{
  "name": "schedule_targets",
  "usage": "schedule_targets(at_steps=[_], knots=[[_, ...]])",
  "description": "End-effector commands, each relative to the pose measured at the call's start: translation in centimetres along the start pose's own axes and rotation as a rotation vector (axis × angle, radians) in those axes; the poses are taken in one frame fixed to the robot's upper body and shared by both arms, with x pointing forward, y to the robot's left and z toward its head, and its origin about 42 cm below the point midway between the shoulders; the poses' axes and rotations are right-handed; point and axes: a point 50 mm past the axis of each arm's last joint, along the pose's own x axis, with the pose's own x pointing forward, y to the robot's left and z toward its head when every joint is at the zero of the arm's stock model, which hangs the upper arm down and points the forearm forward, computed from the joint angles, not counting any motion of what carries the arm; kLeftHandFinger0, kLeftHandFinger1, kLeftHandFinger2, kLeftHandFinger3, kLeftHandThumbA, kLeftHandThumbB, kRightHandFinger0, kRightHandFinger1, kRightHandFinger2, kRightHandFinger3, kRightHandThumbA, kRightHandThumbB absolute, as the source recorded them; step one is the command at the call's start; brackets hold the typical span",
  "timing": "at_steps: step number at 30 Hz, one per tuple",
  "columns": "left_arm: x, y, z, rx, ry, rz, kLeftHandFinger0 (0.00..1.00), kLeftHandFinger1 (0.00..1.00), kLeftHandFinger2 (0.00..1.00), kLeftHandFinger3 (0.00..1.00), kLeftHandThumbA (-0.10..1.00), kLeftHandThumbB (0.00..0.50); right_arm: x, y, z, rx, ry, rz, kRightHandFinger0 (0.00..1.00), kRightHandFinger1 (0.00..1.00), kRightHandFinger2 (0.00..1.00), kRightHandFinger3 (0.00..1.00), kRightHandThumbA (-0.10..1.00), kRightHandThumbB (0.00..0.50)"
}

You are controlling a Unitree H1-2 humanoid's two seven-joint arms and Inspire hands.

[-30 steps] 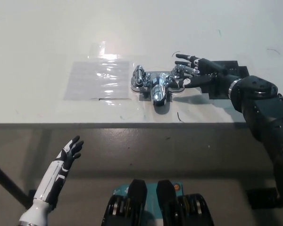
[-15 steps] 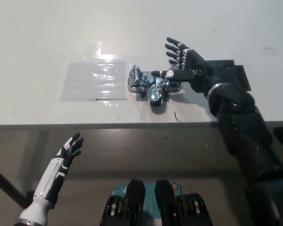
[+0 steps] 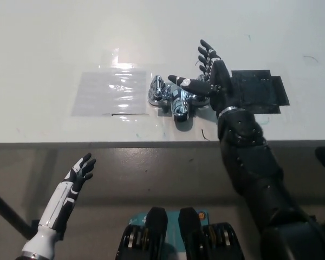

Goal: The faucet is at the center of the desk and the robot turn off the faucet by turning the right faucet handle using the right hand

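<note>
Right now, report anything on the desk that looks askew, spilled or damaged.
Nothing spilled or broken. The faucet sits upright beside a shiny plastic sheet lying flat; scattered pen marks dot the desk. The right hand is open over the faucet.

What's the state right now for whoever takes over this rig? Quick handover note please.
Right hand: open, fingers spread, over the right faucet handle, nothing gripped; contact with the handle can't be judged.
Left hand: open, idle below the desk edge at lower left.
Faucet: chrome, mid-desk near the front edge, beside a clear plastic sheet; black pad to its right.
Done: right hand is at the handle.
Left: whether the handle is turned off can't be told; check it, then withdraw.
</note>
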Motion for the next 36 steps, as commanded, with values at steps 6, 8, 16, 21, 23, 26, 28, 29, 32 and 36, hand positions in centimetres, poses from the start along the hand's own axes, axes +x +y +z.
schedule_targets(at_steps=[6, 8, 16, 21, 23, 26, 28, 29, 32, 36], knots=[[0.4, 1.0, 1.2, 0.025, -0.065, -0.012, 1.00, 1.00, 1.00, 1.00, 1.00, 0.443, 0.2, 4.2, 2.7, 0.043, -0.196, -0.229, 1.00, 1.00, 1.00, 1.00, 1.00, 0.306], [0.3, 0.9, 1.1, 0.029, -0.060, -0.010, 1.00, 1.00, 1.00, 1.00, 1.00, 0.448, 0.1, 4.4, 2.8, 0.053, -0.205, -0.306, 1.00, 1.00, 1.00, 1.00, 1.00, 0.289], [0.2, 0.7, 0.9, 0.018, -0.054, -0.011, 1.00, 1.00, 1.00, 1.00, 1.00, 0.441, -0.6, 5.2, 3.6, 0.086, -0.280, -0.480, 1.00, 1.00, 1.00, 1.00, 1.00, 0.209], [0.1, 0.9, 1.0, 0.020, -0.054, -0.008, 1.00, 1.00, 1.00, 1.00, 1.00, 0.443, -0.3, 3.7, 5.4, 0.120, -0.354, -0.475, 1.00, 1.00, 1.00, 1.00, 1.00, 0.236], [0.0, 0.9, 0.9, 0.023, -0.053, -0.006, 1.00, 1.00, 1.00, 1.00, 1.00, 0.440, -0.4, 2.9, 6.3, 0.146, -0.396, -0.443, 1.00, 1.00, 1.00, 1.00, 1.00, 0.241], [-0.2, 0.9, 0.7, 0.008, -0.051, -0.007, 1.00, 1.00, 1.00, 1.00, 1.00, 0.421, -0.7, 1.4, 8.8, 0.172, -0.504, -0.466, 1.00, 1.00, 1.00, 1.00, 1.00, 0.307], [-0.3, 0.8, 0.7, 0.003, -0.053, -0.006, 1.00, 1.00, 1.00, 1.00, 1.00, 0.420, -0.9, 0.8, 9.7, 0.182, -0.545, -0.471, 1.00, 1.00, 1.00, 1.00, 1.00, 0.334], [-0.3, 0.8, 0.7, 0.005, -0.054, -0.006, 1.00, 1.00, 1.00, 1.00, 1.00, 0.426, -1.3, 0.2, 10.9, 0.189, -0.598, -0.476, 1.00, 1.00, 1.00, 1.00, 1.00, 0.359], [-0.3, 0.8, 0.6, 0.013, -0.048, -0.005, 1.00, 1.00, 1.00, 1.00, 1.00, 0.428, -4.1, -1.4, 15.2, 0.207, -0.758, -0.484, 1.00, 1.00, 1.00, 1.00, 1.00, 0.375], [-0.4, 0.7, 0.6, 0.011, -0.047, -0.008, 1.00, 1.00, 1.00, 1.00, 1.00, 0.421, -8.0, -2.7, 19.8, 0.288, -1.015, -0.486, 1.00, 1.00, 1.00, 1.00, 1.00, 0.343]])
